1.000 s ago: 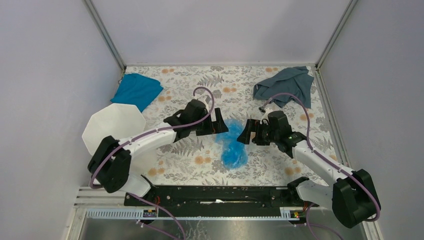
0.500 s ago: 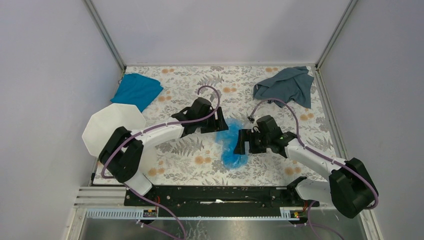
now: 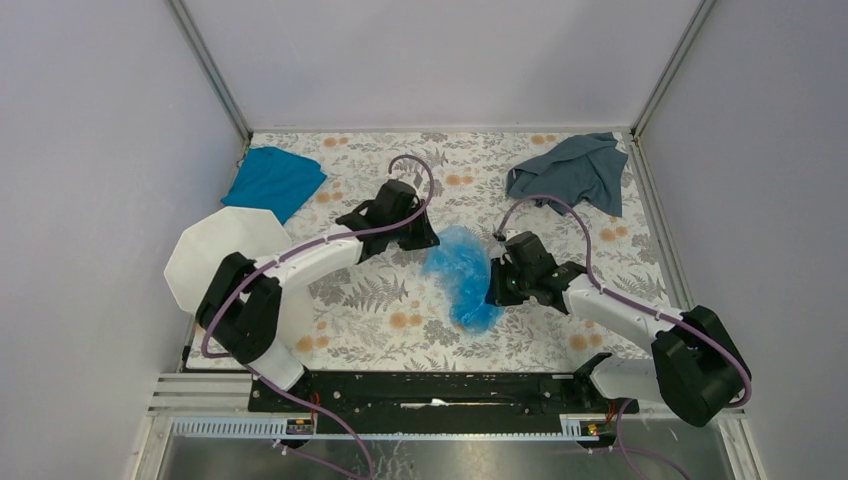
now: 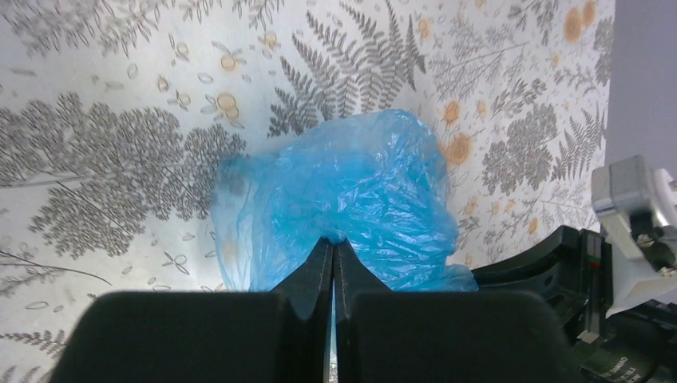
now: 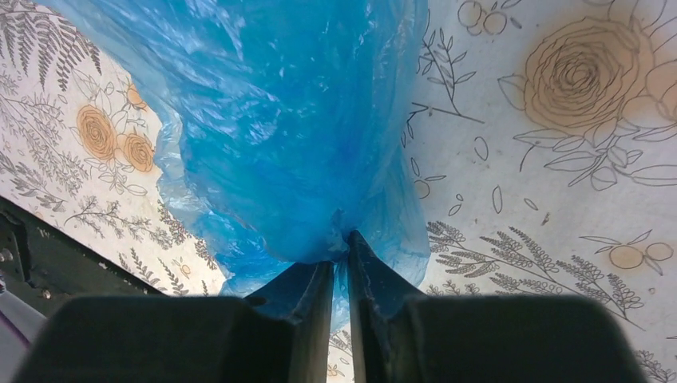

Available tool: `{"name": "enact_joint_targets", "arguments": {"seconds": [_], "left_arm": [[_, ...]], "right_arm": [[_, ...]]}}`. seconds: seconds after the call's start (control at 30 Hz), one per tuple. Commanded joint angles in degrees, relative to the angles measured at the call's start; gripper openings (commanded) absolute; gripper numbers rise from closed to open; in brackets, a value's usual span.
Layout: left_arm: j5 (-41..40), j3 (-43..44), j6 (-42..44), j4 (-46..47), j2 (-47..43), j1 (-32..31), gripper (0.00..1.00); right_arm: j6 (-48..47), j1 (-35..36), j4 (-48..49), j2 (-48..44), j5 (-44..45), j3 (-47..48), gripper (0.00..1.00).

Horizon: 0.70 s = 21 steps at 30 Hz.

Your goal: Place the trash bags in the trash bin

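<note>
One thin light-blue bag (image 3: 458, 272) was seen puffed up on the flowered table (image 3: 380, 325), about midway between the two arms, and it was held from both sides. The left gripper (image 4: 333, 244) was set at the bag's left edge. In the left wrist view its fingers were pressed together, with a fold of the film pinched between the tips. The right gripper (image 5: 342, 238) was set against the bag's right side. Its fingers were likewise almost closed, with a gathered tuck of plastic nipped between them. The film was seen crinkled and shiny, billowed out between the two pinches, with its lower end trailed toward the near edge of the table. The white bin (image 3: 228, 256) was found at the left edge of the table, close by the left arm's elbow and well apart from the bag. A teal cloth (image 3: 272, 180) was laid near the far left corner and a grey cloth (image 3: 572, 172) near the far right corner, both apart from the bag.
</note>
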Motion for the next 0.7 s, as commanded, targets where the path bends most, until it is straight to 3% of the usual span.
{"name": "enact_joint_targets", "arguments": {"seconds": [0.0, 0.1, 0.3, 0.5, 0.57, 0.67], "left_arm": [[-0.4, 5.5, 2.7, -1.4, -3.5, 1.7, 0.0], [-1.2, 8.7, 4.7, -4.3, -6.0, 2.5, 0.0], [-4.5, 14.0, 8.2, -9.3, -11.5, 2.8, 0.0], [2.0, 14.9, 9.4, -8.5, -15.9, 2.8, 0.0], [4.5, 15.5, 9.4, -9.0, -16.1, 2.8, 0.0], [7.3, 16.0, 9.2, -9.6, -16.3, 2.8, 0.0]], "right_arm": [[-2.8, 0.3, -0.8, -1.5, 3.6, 2.8, 0.15], [-3.4, 0.3, -2.5, -1.7, 5.9, 3.4, 0.11], [-3.2, 0.3, -3.6, -4.0, 8.8, 3.8, 0.13], [-4.3, 0.3, -2.1, -6.3, 5.8, 4.3, 0.18], [-4.3, 0.3, -2.4, -6.8, 7.1, 4.9, 0.24], [-4.7, 0.3, -3.7, -7.2, 8.8, 6.2, 0.56]]}}
